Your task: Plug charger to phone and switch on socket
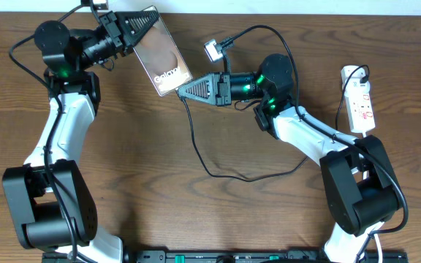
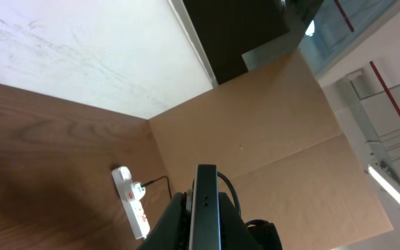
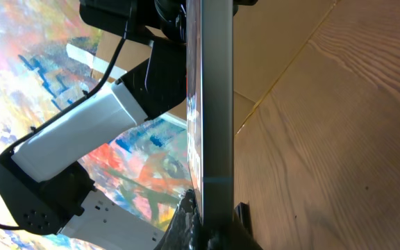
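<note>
My left gripper (image 1: 143,22) is shut on the top end of the phone (image 1: 164,55) and holds it up, tilted, over the table's back left. The left wrist view shows the phone's thin edge (image 2: 205,205) standing between the fingers (image 2: 176,223). My right gripper (image 1: 183,90) is shut and its tip meets the phone's lower end. The charger's thin black cable (image 1: 192,131) leaves that tip and loops over the table; its connector tip is hidden. From the right wrist, the phone's edge (image 3: 214,104) rises straight out of the jaws. The white socket (image 1: 360,98) lies far right with a plug (image 1: 357,73) in it.
The socket (image 2: 132,205) also shows in the left wrist view, on the wood table beside a brown cardboard sheet (image 2: 269,139). A small silver camera with a black lead is mounted on the back of the right gripper's wrist. The charger cable's loop (image 1: 254,179) lies mid-table.
</note>
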`<control>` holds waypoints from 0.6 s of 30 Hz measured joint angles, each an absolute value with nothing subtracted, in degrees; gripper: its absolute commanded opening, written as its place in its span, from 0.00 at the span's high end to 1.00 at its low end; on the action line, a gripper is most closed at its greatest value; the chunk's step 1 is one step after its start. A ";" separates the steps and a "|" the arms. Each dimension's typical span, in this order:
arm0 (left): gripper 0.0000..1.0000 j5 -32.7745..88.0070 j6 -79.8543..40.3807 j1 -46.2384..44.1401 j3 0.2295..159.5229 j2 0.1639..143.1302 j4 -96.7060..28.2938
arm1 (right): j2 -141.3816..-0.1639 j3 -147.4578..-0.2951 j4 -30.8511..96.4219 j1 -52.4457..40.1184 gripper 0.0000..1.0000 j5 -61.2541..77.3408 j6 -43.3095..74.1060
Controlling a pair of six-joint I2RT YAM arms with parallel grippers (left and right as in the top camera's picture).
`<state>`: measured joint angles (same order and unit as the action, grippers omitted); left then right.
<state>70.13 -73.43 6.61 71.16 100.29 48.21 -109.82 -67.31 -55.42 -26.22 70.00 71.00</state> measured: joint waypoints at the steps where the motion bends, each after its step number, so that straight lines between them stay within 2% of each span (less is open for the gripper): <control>1: 0.92 70.11 -73.45 6.61 71.16 100.29 48.21 | -109.82 -67.31 -55.42 -26.22 0.99 70.00 71.00; 18: 0.93 68.95 -73.45 6.66 71.16 100.29 48.23 | -109.82 -67.05 -56.60 -26.22 0.99 68.36 70.91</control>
